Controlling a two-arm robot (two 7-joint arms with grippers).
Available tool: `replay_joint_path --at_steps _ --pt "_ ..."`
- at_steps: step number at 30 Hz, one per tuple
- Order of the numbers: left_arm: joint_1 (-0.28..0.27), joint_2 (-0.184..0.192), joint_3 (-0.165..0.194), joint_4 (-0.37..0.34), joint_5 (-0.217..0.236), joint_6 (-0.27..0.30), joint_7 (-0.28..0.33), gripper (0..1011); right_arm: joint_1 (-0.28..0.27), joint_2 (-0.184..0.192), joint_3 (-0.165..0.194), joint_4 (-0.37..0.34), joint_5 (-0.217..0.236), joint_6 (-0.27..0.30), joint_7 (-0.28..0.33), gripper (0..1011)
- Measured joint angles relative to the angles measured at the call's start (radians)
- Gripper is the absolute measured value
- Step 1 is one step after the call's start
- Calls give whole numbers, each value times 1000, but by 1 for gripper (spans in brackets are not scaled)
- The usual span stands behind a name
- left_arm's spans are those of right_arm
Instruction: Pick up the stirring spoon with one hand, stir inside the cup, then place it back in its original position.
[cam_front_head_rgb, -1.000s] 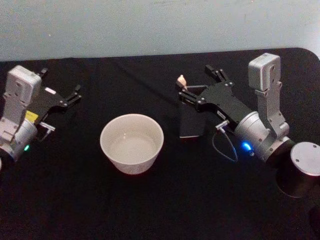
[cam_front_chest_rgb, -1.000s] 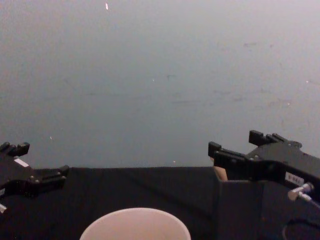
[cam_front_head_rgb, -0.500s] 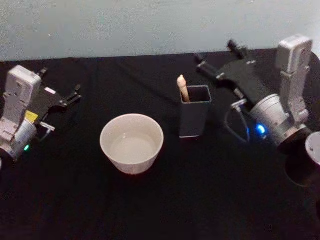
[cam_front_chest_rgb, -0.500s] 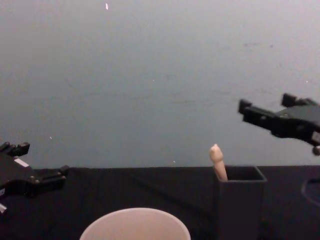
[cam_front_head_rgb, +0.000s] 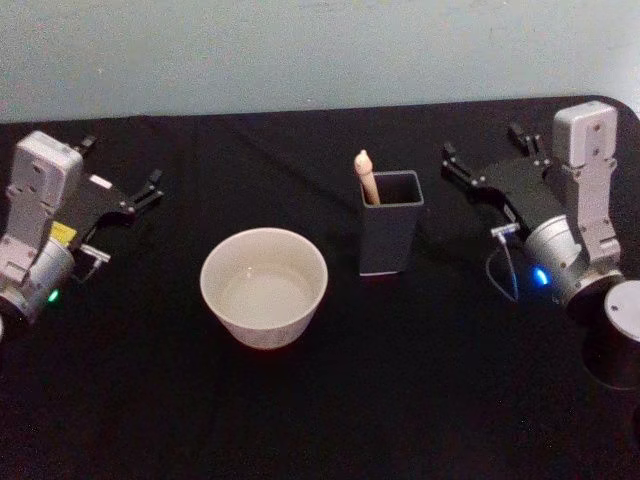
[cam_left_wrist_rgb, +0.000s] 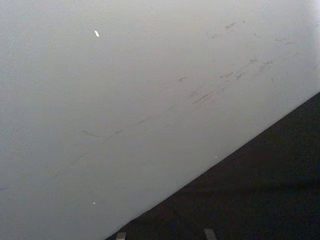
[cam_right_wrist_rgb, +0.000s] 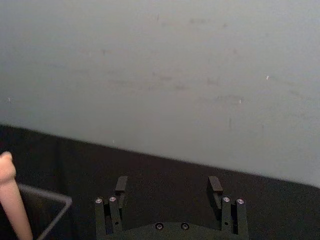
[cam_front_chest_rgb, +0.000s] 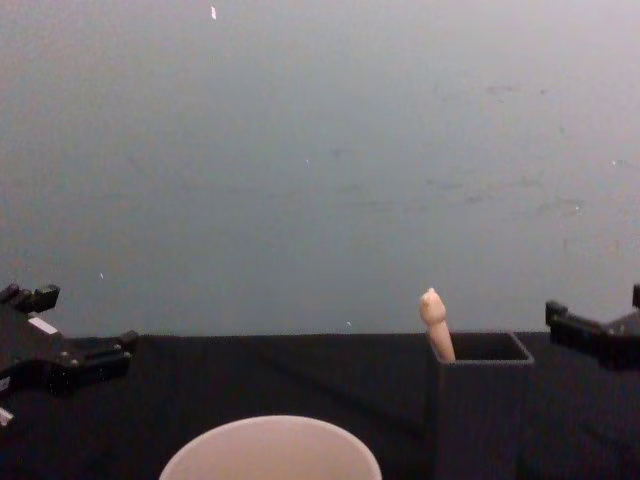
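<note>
On the black tabletop (cam_front_head_rgb: 330, 400) in front of me, the cup (cam_front_head_rgb: 264, 286) sits a little left of centre, wide-mouthed and pale, with nothing standing in it. Just to its right, close but not touching, stands the dark holder (cam_front_head_rgb: 389, 222) with its square mouth. The stirring spoon (cam_front_head_rgb: 366, 177) is inside that holder, leaning into the left corner of the mouth, its peach handle and knobbed tip poking up above the rim; the metal bowl is hidden down inside.

My right gripper (cam_front_head_rgb: 484, 154) hangs to the right of the holder, clear of it, pointing toward the far wall. Its jaws stand apart with nothing between them, and my right wrist view shows the two fingers (cam_right_wrist_rgb: 121, 184) spread wide, with the spoon's handle and the holder's rim off to one side. From the chest view the same gripper (cam_front_chest_rgb: 600, 320) pokes in at the right edge, about level with the holder's mouth.

My left gripper (cam_front_head_rgb: 118, 172) rests far out on the left side of the tabletop, well apart from the cup, with its jaws likewise spread and holding nothing. The pale wall (cam_front_head_rgb: 300, 50) rises behind the tabletop's far edge.
</note>
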Motion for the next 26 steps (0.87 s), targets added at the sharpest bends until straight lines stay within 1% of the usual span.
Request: replay_joint_path --at_steps 6,26 --pt "0 0 0 0 0 0 0 1001 1 -6 0 29 -21 14 13 1000" --pt "0 0 0 0 0 0 0 1001 0 -4 -1 23 -18 12 12 1002"
